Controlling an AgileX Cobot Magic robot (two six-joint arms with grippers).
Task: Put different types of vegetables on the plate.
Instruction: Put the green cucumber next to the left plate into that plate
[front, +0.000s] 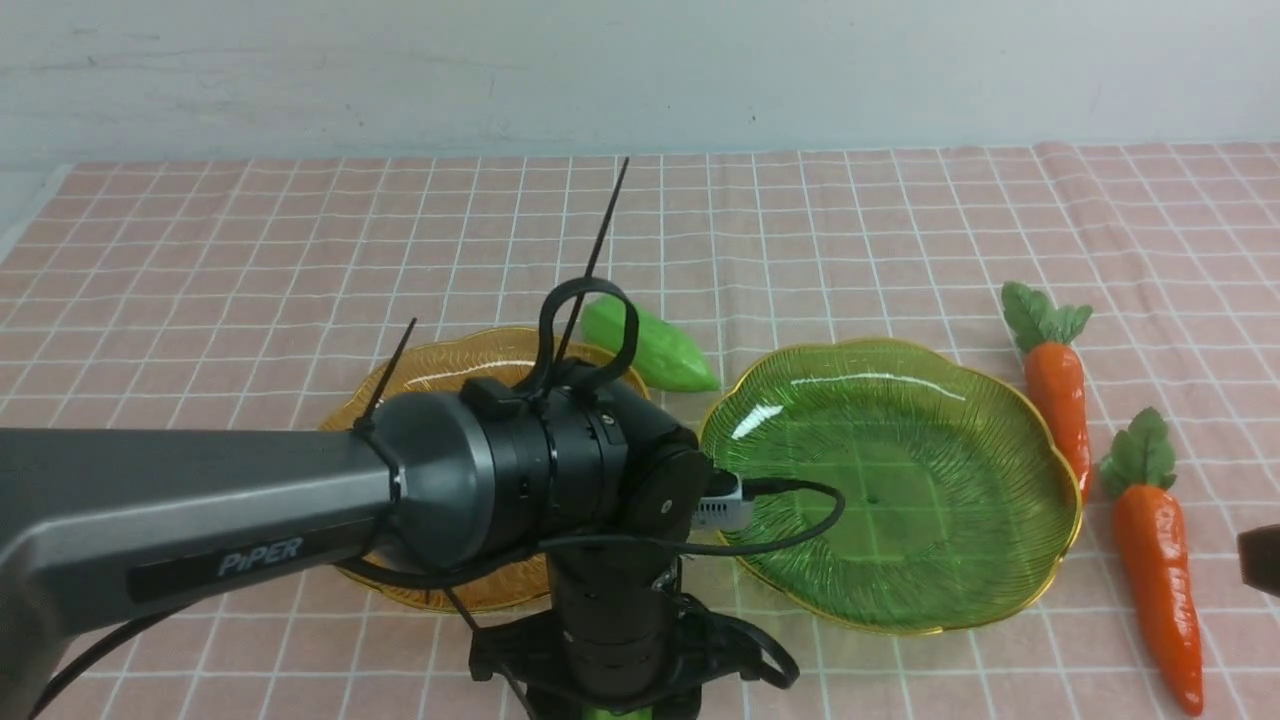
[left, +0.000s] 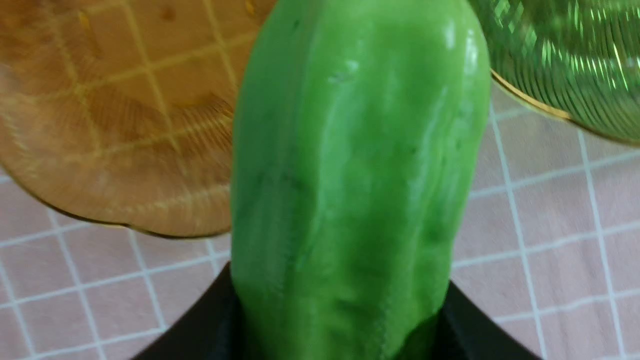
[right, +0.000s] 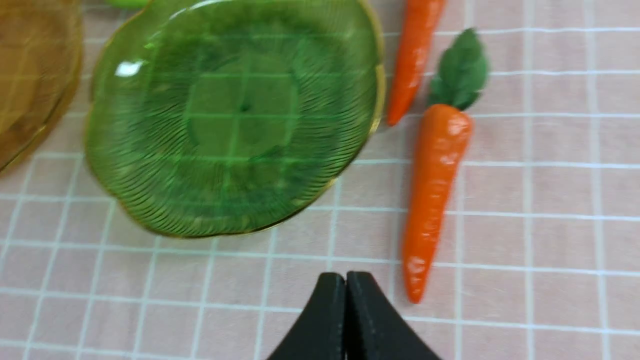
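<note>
My left gripper (left: 336, 305) is shut on a light-green ridged gourd (left: 350, 190), held above the cloth between the amber plate (left: 100, 125) and the green plate (left: 575, 60). In the front view the left arm hides this gripper. A second green gourd (front: 650, 345) lies on the cloth behind the gap between the plates. Two orange carrots (front: 1055, 395) (front: 1155, 565) lie to the right of the green plate (front: 1000, 400), which holds nothing. My right gripper (right: 345, 282) is shut and empty, above the cloth near the tip of the nearer carrot (right: 435, 190).
The amber plate (front: 450, 360) is partly hidden behind my left arm (front: 250, 510), which fills the near left. A pink checked cloth (front: 300, 250) covers the table up to a pale wall. My right gripper only shows as a dark piece at the front view's right edge (front: 1260, 560).
</note>
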